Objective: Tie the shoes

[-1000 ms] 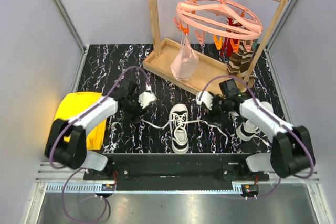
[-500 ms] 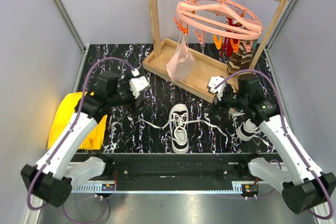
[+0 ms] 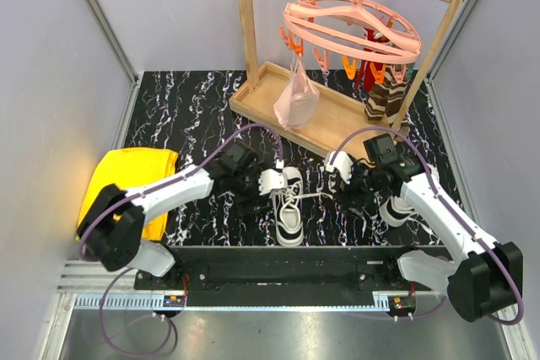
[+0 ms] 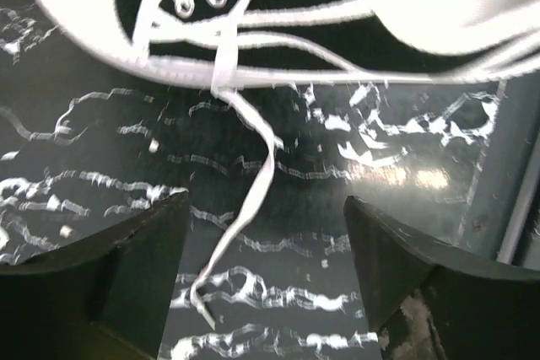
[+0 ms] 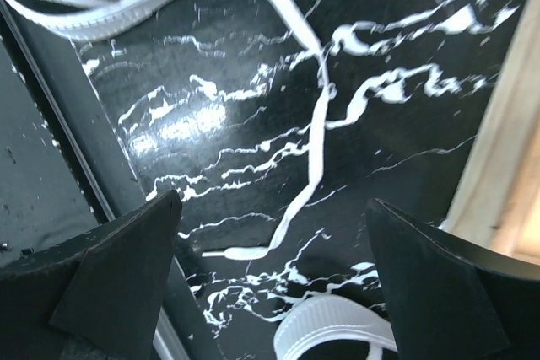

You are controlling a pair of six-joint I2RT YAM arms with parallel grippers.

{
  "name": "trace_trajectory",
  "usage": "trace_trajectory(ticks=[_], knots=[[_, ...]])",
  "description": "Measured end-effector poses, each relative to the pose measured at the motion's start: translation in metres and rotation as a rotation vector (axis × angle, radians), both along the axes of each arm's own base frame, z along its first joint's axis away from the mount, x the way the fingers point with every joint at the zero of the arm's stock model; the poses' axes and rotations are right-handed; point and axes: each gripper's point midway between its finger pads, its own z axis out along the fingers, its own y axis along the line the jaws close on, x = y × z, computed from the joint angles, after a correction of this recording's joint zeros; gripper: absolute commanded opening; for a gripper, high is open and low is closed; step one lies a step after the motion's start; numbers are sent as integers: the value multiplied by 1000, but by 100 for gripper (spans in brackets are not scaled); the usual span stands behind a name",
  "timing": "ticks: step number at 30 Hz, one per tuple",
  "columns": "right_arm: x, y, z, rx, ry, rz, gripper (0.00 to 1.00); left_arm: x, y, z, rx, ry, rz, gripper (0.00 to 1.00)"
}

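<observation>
Left hand (image 3: 274, 183), right hand (image 3: 339, 170) now nearer one shoe (image 3: 288, 204) of two

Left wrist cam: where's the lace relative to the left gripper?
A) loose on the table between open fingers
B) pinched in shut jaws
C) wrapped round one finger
A: the left gripper stands open, and the lace lies flat on the table in its gap, not gripped.

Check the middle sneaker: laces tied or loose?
Loose. The sneaker has no bow: one lace trails flat over the table in the left wrist view, the other lace in the right wrist view.
</observation>
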Motion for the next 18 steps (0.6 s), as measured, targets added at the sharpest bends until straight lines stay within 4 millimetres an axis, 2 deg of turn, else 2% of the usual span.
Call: trace_trajectory(ticks=[1, 2, 6, 10, 18], knots=[[-2, -2, -4, -10, 11, -3, 100, 2, -3, -5, 4, 2, -2, 61], [-3, -3, -8, -20, 21, -5, 100, 4, -6, -10, 7, 2, 2, 59], [-7, -8, -22, -47, 61, -22, 100, 11, -14, -25, 14, 11, 20, 56], [-6, -9, -26, -51, 68, -45, 100, 13, -15, -39, 45, 25, 32, 54], [4, -9, -36, -70, 64, -65, 98, 22, -26, -41, 64, 21, 27, 52]])
